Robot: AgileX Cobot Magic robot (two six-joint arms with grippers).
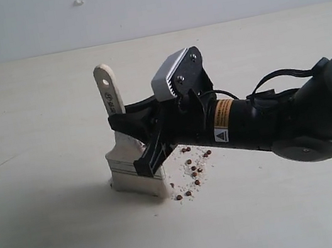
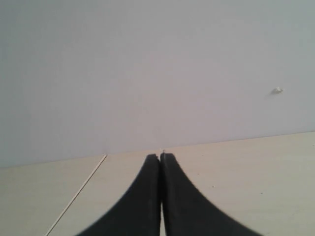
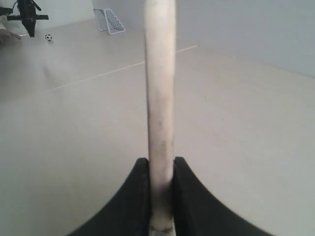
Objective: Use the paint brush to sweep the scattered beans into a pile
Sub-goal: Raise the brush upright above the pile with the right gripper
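Reddish-brown beans: a loose scatter mixed with fine white grains, at the lower centre of the exterior view, just right of the brush head. They lie spread out rather than heaped, so we judge the pile not yet made.
Paint brush: it stands nearly upright, pale wooden handle up and whitish bristles down on the table. The handle's holed end rises to the upper left of the arm. We take it that it is held this way so the wide bristle edge meets the surface squarely and can push the beans along.
Right gripper: clamped on the paint brush low on the handle, close above the ferrule. In its wrist view the two black fingers press on either side of the wood. We think a grip this low keeps the head stiff.
Left gripper: its fingers are pressed together with nothing between them, over bare table and facing the wall. It does not show in the exterior view. We judge it is parked out of the way.
Hidden: the arm covers part of the brush head and perhaps some beans beneath it. We cannot tell whether the bristles touch any bean. Neither wrist view shows beans. The small objects at the upper left of the right wrist view include a black-and-white ball and a small white net goal.
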